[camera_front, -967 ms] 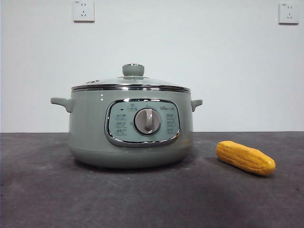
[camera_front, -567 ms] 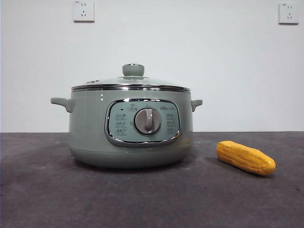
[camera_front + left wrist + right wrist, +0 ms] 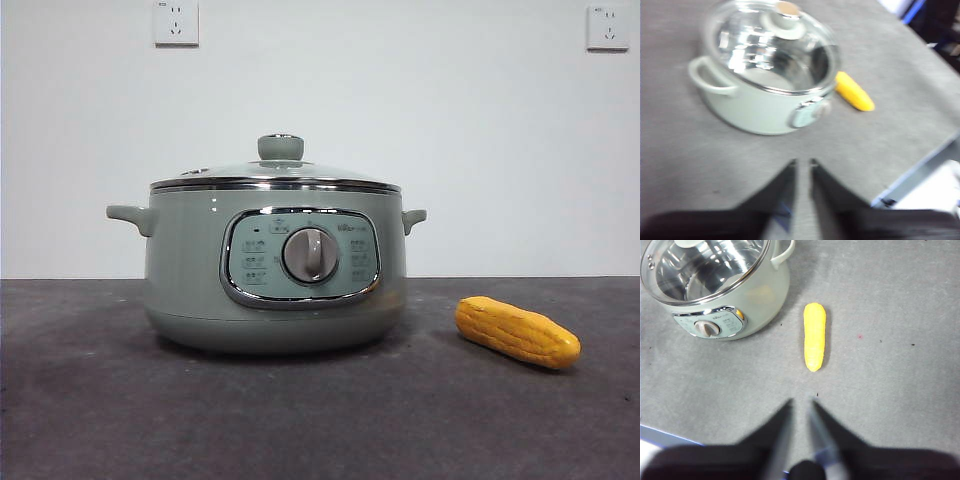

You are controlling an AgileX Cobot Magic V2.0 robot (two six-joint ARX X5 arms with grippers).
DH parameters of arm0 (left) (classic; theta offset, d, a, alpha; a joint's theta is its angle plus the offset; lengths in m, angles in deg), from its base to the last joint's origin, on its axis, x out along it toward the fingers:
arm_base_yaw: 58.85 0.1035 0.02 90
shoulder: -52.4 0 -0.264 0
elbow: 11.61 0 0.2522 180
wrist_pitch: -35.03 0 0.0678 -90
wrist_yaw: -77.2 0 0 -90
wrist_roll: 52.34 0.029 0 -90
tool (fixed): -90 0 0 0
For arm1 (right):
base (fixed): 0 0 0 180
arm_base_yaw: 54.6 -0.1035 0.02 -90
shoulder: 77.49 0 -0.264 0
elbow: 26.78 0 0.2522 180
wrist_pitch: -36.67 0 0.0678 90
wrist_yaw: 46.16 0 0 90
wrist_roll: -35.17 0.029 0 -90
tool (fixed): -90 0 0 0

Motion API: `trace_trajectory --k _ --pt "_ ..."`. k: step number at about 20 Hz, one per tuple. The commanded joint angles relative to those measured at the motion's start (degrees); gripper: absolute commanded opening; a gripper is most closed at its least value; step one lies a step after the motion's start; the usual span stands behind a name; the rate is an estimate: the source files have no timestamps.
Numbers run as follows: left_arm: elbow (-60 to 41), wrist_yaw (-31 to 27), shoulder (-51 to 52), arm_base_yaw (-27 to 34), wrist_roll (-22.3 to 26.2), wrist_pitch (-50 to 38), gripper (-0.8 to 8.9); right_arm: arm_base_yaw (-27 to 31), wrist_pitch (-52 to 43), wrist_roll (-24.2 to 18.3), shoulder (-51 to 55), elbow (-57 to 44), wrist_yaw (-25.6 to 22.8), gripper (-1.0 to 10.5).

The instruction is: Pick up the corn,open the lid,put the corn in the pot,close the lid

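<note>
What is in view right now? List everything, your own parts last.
pot: 1, sage green, on the table, lid on
lid: 1, clear glass, green knob, closed on the pot
corn: 1, yellow-orange, lying on the table beside the pot, apart from it
table: 1, dark grey
wall sockets: 2, white, on the wall behind
left pincer: 1, black, above the table, holding nothing
right pincer: 1, black, above the table near the corn, holding nothing
</note>
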Motion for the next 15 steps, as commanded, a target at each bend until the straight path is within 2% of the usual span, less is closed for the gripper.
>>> trace_trajectory --k 1,2,3,9,11,15 --pt "0.2 1.7 -0.7 0.0 0.5 -0.2 6.1 -0.1 -0.5 -0.1 -0.2 0.3 1.0 4.8" --pt "0.3 1.7 -0.9 0.0 0.5 -0.3 6.17 -0.1 -0.4 -0.1 -0.3 0.3 1.5 5.5" --pt "0.4 1.8 -1.1 0.1 0.5 -0.4 6.17 -0.1 -0.4 -0.1 -0.7 0.3 1.6 5.6" --pt "2.0 4.5 -2.6 0.0 0.5 -1.2 6.16 -0.1 -3.7 0.1 -6.9 0.6 3.4 5.6" --pt "2.5 4.5 -3.7 0.0 0.5 -1.4 6.16 -0.2 -4.8 0.2 -10.8 0.6 5.4 5.6" --pt "4.2 4.5 -6.6 0.0 -0.8 -1.9 6.16 -3.4 -9.6 1.4 -22.4 0.6 4.8 5.6"
